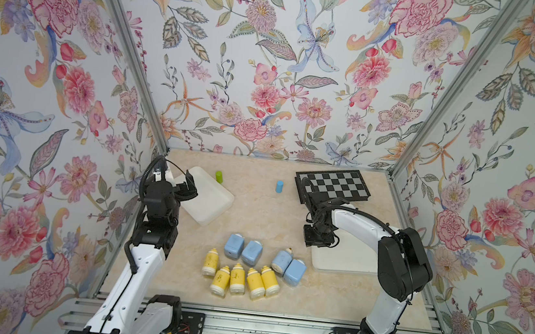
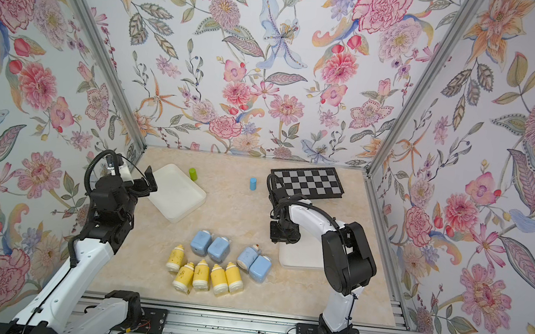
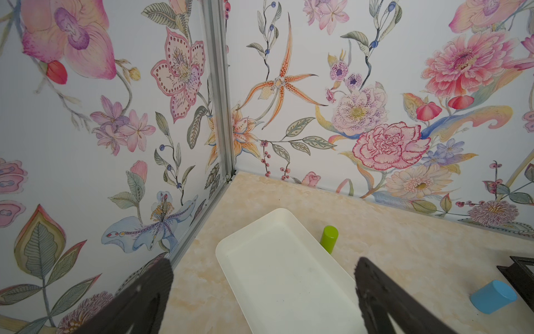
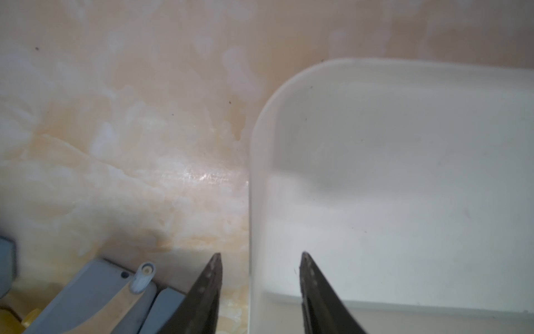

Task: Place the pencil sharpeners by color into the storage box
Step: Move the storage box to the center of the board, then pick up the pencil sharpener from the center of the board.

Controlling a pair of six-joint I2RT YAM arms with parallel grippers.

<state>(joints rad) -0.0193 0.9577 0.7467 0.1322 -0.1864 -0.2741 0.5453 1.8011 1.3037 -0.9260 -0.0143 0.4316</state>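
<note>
Beside the right tool [image 4: 260, 254], pale-blue sharpeners [image 4: 86, 297] lie, apparently untouched.

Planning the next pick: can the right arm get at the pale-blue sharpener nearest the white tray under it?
Probably yes. The right gripper hangs open and empty over the white tray's corner; that blue sharpener lies close by, nothing between, though a blue neighbour crowds it.

— Pencil sharpeners [image 1: 237, 278]?
— Front centre of table [image 1: 255, 207]; left storage box [image 1: 211, 202] behind-left, right storage box [image 1: 348, 259] just right.
— Farther back?
— Left cylinder [image 1: 219, 176], right cylinder [image 1: 279, 186], chessboard [image 1: 335, 185] rightmost.
</note>
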